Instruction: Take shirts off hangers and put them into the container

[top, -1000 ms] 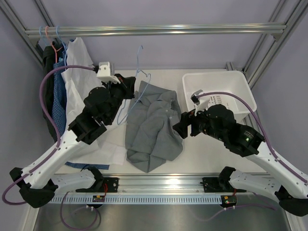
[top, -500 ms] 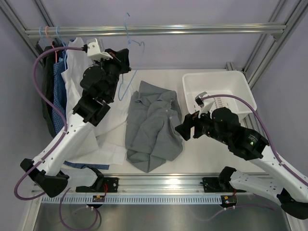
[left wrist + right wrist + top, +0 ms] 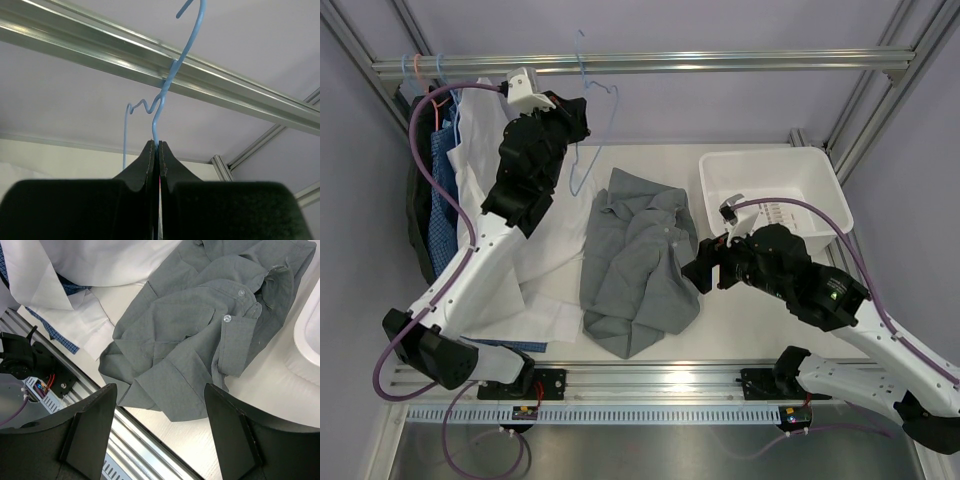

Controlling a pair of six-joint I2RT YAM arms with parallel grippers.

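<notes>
A grey shirt (image 3: 640, 260) lies crumpled on the table, off its hanger; in the right wrist view the grey shirt (image 3: 200, 330) fills the middle. My left gripper (image 3: 576, 118) is raised near the rail and shut on a bare light blue hanger (image 3: 582, 160). Seen from the left wrist, the left gripper (image 3: 156, 145) pinches the wire of the hanger (image 3: 170, 85), its hook reaching up past the rail (image 3: 150, 55). My right gripper (image 3: 700, 268) hovers open at the grey shirt's right edge, and the right gripper (image 3: 160, 390) has nothing between its fingers. The white container (image 3: 820, 175) stands at the back right.
A white shirt (image 3: 480, 140), a blue checked shirt (image 3: 442, 195) and a dark shirt (image 3: 420, 130) hang at the left on hangers (image 3: 432, 72) from the aluminium rail (image 3: 720, 62). The white shirt's tail spreads over the table. The container's rim (image 3: 307, 335) shows at the right.
My left arm has moved the bare blue hanger closer to the rail. The right gripper has hardly moved and stays open.
</notes>
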